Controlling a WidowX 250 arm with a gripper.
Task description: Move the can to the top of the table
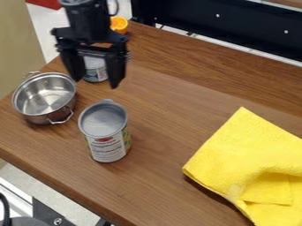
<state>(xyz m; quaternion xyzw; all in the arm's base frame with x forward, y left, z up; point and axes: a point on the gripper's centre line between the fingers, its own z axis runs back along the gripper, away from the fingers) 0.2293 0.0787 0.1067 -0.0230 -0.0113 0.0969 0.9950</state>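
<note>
The black gripper (94, 79) hangs at the upper left of the camera view, its two fingers spread apart with a gap between them. A can with a grey lid and a printed label (107, 137) stands upright in the left middle of the wooden table (159, 176), in front of the gripper and apart from it. Behind the gripper's fingers, a second can (96, 73) with a pale and green label is partly hidden; whether the fingers are around it or in front of it, I cannot tell.
A steel pot (46, 97) with two handles stands left of the front can. An orange half (119, 24) lies near the table's back left corner. A folded yellow cloth (254, 163) covers the right front. A black rail (236, 24) runs beyond the back edge.
</note>
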